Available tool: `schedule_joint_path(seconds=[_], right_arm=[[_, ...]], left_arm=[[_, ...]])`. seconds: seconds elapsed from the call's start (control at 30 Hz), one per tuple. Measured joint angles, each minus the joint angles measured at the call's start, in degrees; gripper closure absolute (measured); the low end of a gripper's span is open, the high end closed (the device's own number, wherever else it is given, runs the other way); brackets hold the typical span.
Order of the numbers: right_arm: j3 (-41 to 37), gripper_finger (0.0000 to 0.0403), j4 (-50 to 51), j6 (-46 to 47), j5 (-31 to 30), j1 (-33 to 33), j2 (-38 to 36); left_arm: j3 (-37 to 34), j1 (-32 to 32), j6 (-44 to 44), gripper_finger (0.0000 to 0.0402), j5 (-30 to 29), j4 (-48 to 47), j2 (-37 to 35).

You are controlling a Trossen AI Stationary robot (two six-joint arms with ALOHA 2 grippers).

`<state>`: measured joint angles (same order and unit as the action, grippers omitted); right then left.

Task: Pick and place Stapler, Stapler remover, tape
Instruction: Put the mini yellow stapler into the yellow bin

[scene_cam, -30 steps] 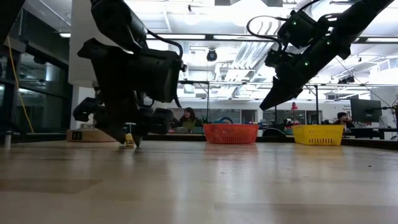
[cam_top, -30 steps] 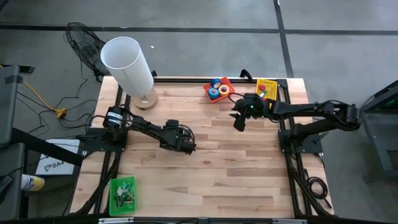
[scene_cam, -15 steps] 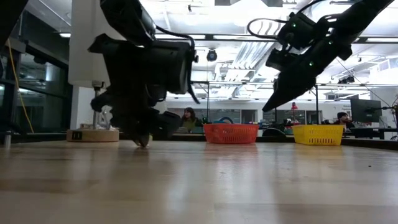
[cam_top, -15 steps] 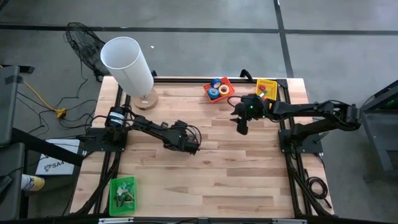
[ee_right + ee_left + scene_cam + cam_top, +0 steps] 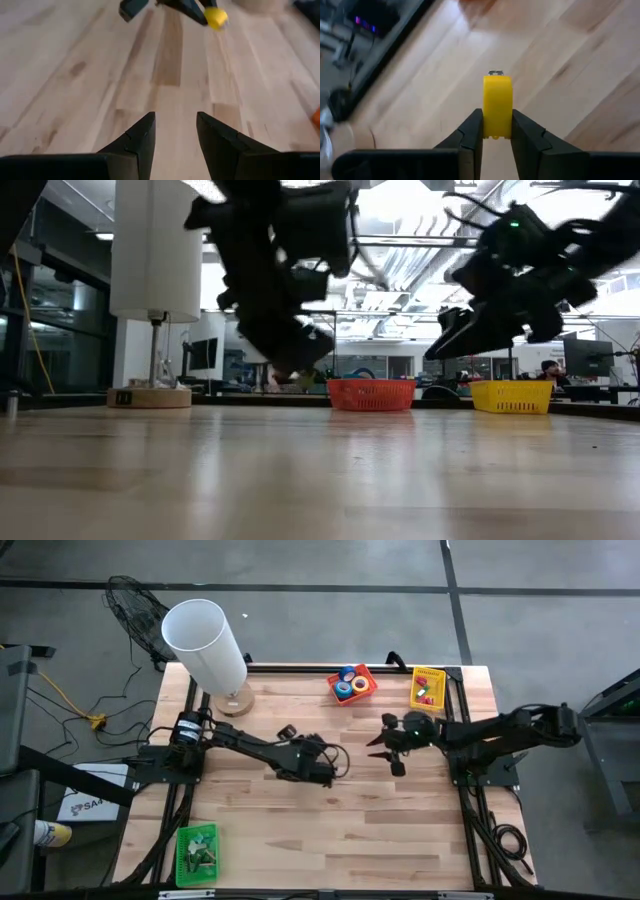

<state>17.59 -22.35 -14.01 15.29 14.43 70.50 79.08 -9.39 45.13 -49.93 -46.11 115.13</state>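
We're partway thru, by our read. Left claw [image 5: 497, 131] is clamped on a small yellow item [image 5: 497, 106] w/ a metal tip, prob. the staple remover, tho we can't confirm; it rides above the wood near the middle of the surface [image 5: 300, 830], lifted clear in the low view. Right claw [image 5: 174, 134] hangs w/ its fingers apart and nothing btwn them, over the surface's right part, well apart from the left claw [image 5: 328, 772].

Done so far, as far as we can see: tape rolls [image 5: 352, 684] (two blue, one yellow) sit in the red basket [image 5: 368, 672] at the far edge; yellow basket [image 5: 427, 677] beside it holds small red/green bits. Green basket [image 5: 196, 851] at the near left corner holds dark items we can't ID. Left to do: drop the yellow item in a basket. No stapler in sight.

Surface is pale wood planks, bare in the middle, w/ a white lamp [image 5: 208, 646] at the far left corner. Room beyond: grey floor, cables, and in the low view bright ceiling lights and seated people [image 5: 548, 370].
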Motion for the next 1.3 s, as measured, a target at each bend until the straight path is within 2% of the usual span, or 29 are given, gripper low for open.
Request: schedule_joint_path(seconds=[0.13,0.3,0.47,0.6,0.73,0.9,1.07,1.3], right_arm=[[-6.30,0.0267,-14.59,-0.27,-0.02,-2.11,0.00],[-11.00,0.0267,-28.57,-3.33,-0.31,-5.17,0.00],[-10.76,0.0267,-30.53,-7.61,-3.00,-7.94,0.00],[-9.61,0.0267,-29.73,-9.20,-4.57,-9.41,0.00],[-9.02,0.0254,-28.70,-10.79,-8.53,-10.00,0.00],[-8.99,0.0198,-28.50,-11.82,-15.02,-9.98,0.00],[-8.99,0.0149,-28.54,-12.07,-12.00,-9.98,-0.01],[-8.96,0.0156,-30.45,-13.52,-10.93,-9.98,-0.02]], left_arm=[[4.67,0.00,-9.27,0.0327,-0.65,0.67,-0.04],[8.05,0.00,-24.32,0.0321,0.34,9.18,-0.11],[8.67,0.00,-37.94,0.0329,3.32,20.48,-0.17],[8.67,0.00,-45.48,0.0324,5.93,27.10,-0.19],[8.67,0.00,-49.61,0.0322,8.25,30.74,-0.20],[8.67,0.00,-50.81,0.0323,9.15,31.21,-0.22],[8.67,0.00,-50.93,0.0323,10.55,31.47,-0.22],[8.65,0.00,-53.36,0.0323,12.32,32.93,-0.22]])
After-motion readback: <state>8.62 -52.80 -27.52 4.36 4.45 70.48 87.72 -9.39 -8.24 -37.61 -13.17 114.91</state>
